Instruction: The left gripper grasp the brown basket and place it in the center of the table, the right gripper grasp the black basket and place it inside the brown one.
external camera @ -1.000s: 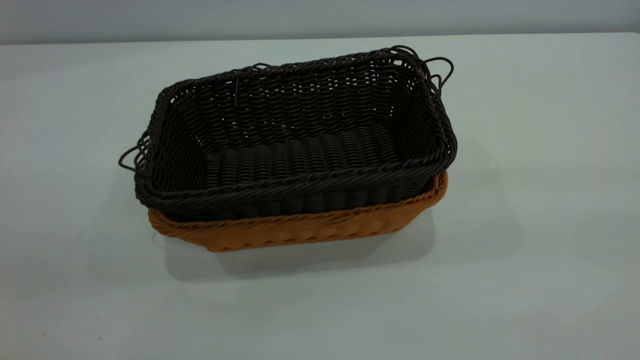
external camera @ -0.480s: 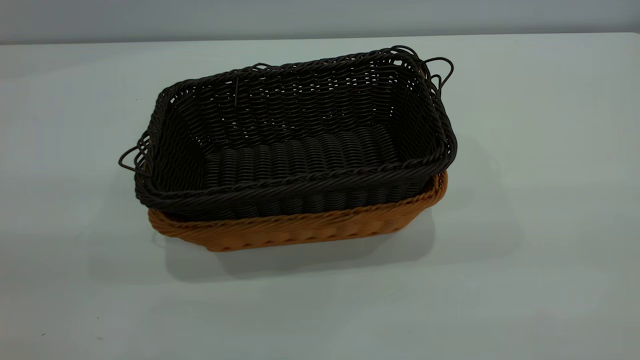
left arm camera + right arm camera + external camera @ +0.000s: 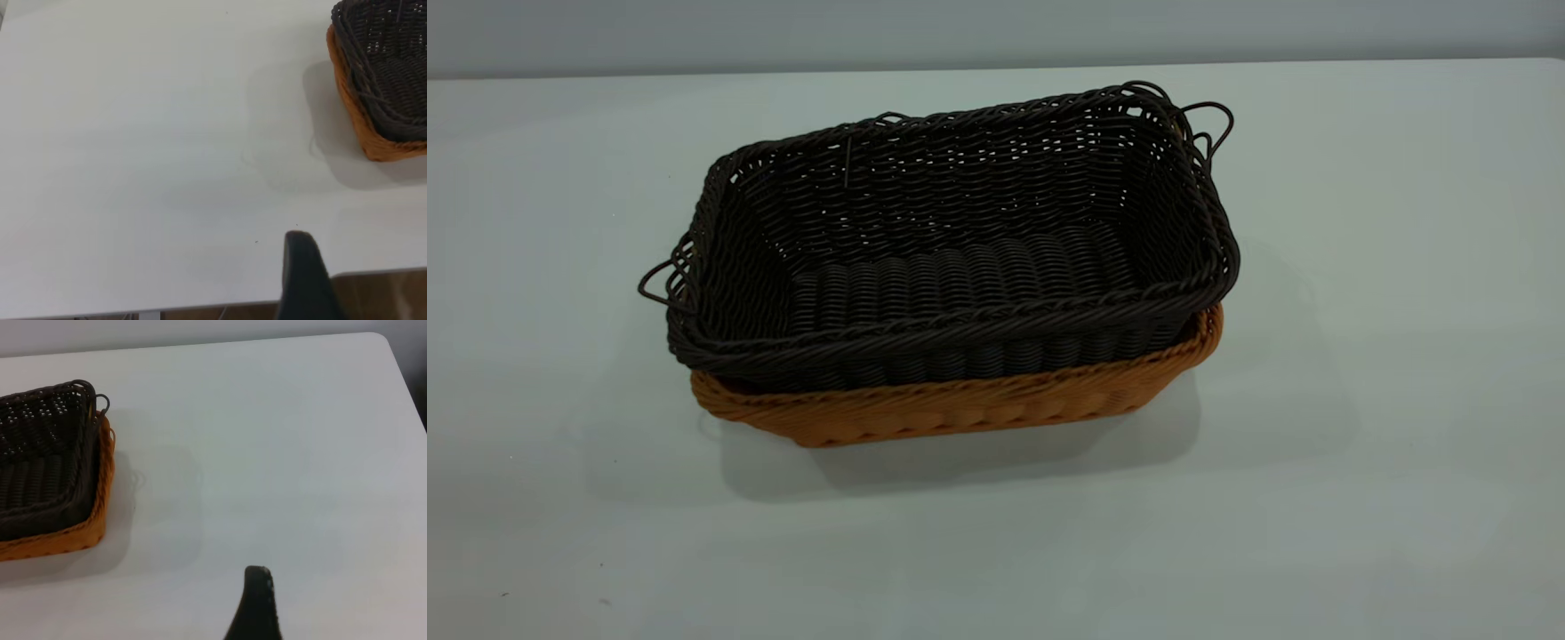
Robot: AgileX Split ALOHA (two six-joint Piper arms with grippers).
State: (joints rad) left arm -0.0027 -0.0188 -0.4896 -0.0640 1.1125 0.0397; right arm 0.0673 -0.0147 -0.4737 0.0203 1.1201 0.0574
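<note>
The black basket [image 3: 951, 258] is a rectangular container of very dark brown-black woven wicker, with flared sides, a braided rim and thin wire-like loop handles at both short ends. It sits nested inside the brown basket [image 3: 960, 409], an orange-tan woven basket of the same flared rectangular form, of which the braided rim and side wall show beneath the dark rim along the near side and at the right end. The dark basket's ribbed floor is visible. The nested pair rests on the white, flat, matte surface [image 3: 1387, 373] near its middle, turned slightly askew. In the exterior view neither arm appears. In the left wrist view one dark finger of the left end effector [image 3: 303, 277] shows above the surface, well apart from the baskets; whether it is spread or pressed together cannot be told. In the right wrist view one dark finger of the right end effector [image 3: 257, 603] likewise shows, well apart from the baskets, its state undeterminable.
</note>
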